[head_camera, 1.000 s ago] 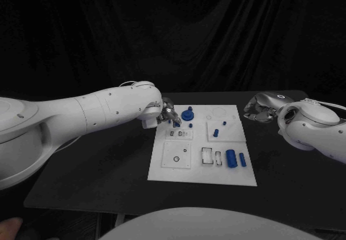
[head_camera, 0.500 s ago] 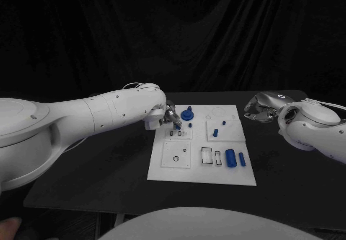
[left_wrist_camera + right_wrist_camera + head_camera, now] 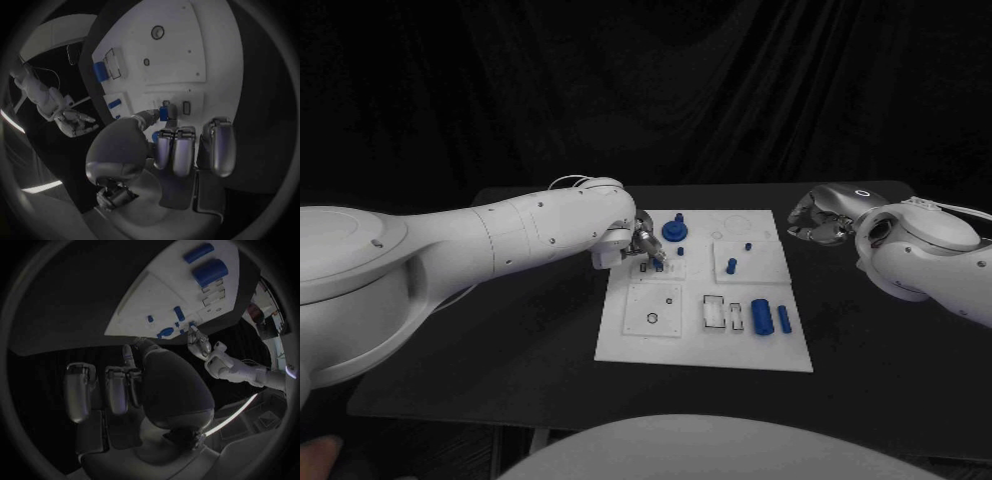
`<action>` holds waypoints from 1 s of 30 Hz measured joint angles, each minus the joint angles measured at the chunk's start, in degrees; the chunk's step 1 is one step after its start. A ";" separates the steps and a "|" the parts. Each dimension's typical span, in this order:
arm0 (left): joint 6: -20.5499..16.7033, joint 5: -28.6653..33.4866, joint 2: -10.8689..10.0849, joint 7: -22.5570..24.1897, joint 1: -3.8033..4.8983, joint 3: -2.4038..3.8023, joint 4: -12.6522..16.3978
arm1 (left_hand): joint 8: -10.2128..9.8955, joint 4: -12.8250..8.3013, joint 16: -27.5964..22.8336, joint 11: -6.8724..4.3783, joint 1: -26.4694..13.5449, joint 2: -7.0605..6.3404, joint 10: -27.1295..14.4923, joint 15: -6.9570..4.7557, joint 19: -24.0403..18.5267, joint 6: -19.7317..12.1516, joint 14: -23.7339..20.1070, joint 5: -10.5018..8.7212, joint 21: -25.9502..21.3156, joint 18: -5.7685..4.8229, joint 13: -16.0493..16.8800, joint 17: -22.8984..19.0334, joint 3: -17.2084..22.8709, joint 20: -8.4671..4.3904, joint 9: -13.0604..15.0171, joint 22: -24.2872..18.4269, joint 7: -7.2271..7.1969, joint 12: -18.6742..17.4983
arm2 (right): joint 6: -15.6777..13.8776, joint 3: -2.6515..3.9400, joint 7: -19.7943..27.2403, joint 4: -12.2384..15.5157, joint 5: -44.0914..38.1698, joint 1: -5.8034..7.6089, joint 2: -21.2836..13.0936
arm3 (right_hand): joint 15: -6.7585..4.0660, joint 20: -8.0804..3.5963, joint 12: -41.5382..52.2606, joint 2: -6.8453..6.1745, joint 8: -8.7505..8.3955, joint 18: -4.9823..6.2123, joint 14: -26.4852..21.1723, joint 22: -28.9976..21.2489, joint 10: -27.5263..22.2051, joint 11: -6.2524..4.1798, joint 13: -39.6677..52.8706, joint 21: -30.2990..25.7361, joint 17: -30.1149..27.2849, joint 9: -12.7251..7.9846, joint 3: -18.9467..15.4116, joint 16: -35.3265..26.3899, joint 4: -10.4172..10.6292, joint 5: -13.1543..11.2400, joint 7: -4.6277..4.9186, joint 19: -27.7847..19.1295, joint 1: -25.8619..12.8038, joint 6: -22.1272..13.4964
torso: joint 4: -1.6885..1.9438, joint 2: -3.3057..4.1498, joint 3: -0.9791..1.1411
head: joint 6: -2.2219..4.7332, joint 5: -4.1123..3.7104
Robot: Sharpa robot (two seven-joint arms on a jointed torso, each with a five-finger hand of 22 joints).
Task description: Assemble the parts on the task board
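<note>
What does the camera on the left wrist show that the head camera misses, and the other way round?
The left wrist view alone shows the left hand up close, pinching a small blue part at its fingertips. The head view alone shows the whole black table and both white arms. Both show the white task board, the big blue cylinder and the right hand, which holds nothing.

The left hand [image 3: 636, 240] reaches over the far left part of the white task board [image 3: 707, 350] on the black tabletop [image 3: 502, 330], near a small blue part [image 3: 675, 229], while the right hand [image 3: 816, 218] stays off to the board's right side.
</note>
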 measured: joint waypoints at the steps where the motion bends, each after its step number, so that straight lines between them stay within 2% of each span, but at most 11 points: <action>1: 0.00 -0.07 -0.04 0.00 -0.05 0.00 0.04 | 0.00 -0.07 0.00 0.00 0.00 0.00 0.00 0.00 0.00 -0.02 0.00 -0.01 0.00 0.00 0.00 0.00 0.07 0.00 0.00 0.00 0.02 0.00 | 0.00 0.00 0.00 0.00 0.00 0.00 0.00 | 0.00 0.00 0.00 0.00 0.00 0.00 0.00 0.00 0.00 0.00 0.00 0.00 0.00 -0.02 0.10 0.00 -0.10 0.18 0.00 0.00 0.00 0.00 | 0.03 -0.01 0.00 | 0.00 -0.02; 9: 0.01 -0.46 -0.16 0.17 -0.60 0.03 0.35 | -0.01 -0.07 0.00 0.00 -0.08 -0.07 0.00 0.00 0.00 -0.09 0.00 -0.08 0.00 0.00 0.00 0.00 0.07 0.00 -0.02 0.00 0.10 0.00 | 0.02 0.00 -0.01 -0.06 0.00 0.00 0.09 | 0.00 0.00 0.00 0.00 0.00 0.00 0.00 -0.01 0.00 0.00 0.00 0.00 0.00 -0.08 0.17 0.00 -0.17 0.27 0.00 0.00 0.00 0.00 | 0.09 -0.07 0.03 | 0.00 0.07; 26: -0.42 -0.76 -0.15 1.18 -0.92 0.17 0.18 | 0.02 -0.07 0.00 0.00 -0.06 -0.05 0.00 0.00 0.00 -0.08 0.00 -0.17 -0.24 0.00 -0.01 -0.02 0.06 0.00 0.05 -0.01 0.31 0.00 | 0.10 0.00 -0.07 -0.10 0.00 0.00 0.09 | 0.00 0.00 0.00 0.00 0.00 0.00 0.00 -0.01 0.00 0.00 -0.01 0.00 0.00 -0.07 0.17 0.00 -0.17 0.26 0.00 0.00 0.00 0.00 | 0.18 -0.04 0.05 | 0.00 0.13; 28: -0.46 -0.76 -0.12 1.29 -0.94 0.19 0.11 | 0.11 -0.03 0.00 0.00 -0.22 0.26 0.00 0.00 0.00 -0.08 0.00 -1.47 -0.24 0.00 -0.01 -0.02 0.10 0.00 0.05 -0.01 0.31 0.00 | 0.11 0.00 -0.08 -0.11 0.00 0.00 0.11 | 0.00 0.00 0.00 0.00 0.00 0.00 0.00 -0.01 0.00 0.00 -0.01 0.00 0.00 -0.07 0.17 0.00 -0.17 0.26 0.00 0.00 0.00 0.00 | 0.18 -0.01 0.04 | 0.00 0.16; 30: -0.50 -0.77 -0.11 1.42 -0.98 0.20 0.04 | -0.15 0.17 0.00 0.00 -0.69 0.73 0.00 0.00 0.00 -0.14 0.00 -3.80 -0.60 0.00 -0.01 -0.02 0.30 0.00 0.05 -0.01 0.34 0.00 | 0.13 0.00 -0.09 -0.11 0.00 0.00 0.12 | 0.00 0.00 0.00 0.00 0.00 0.00 0.00 -0.02 0.00 0.00 -0.01 0.00 0.00 -0.07 0.16 0.00 -0.17 0.26 0.00 0.00 0.00 0.00 | 0.18 -0.01 0.04 | 0.00 0.18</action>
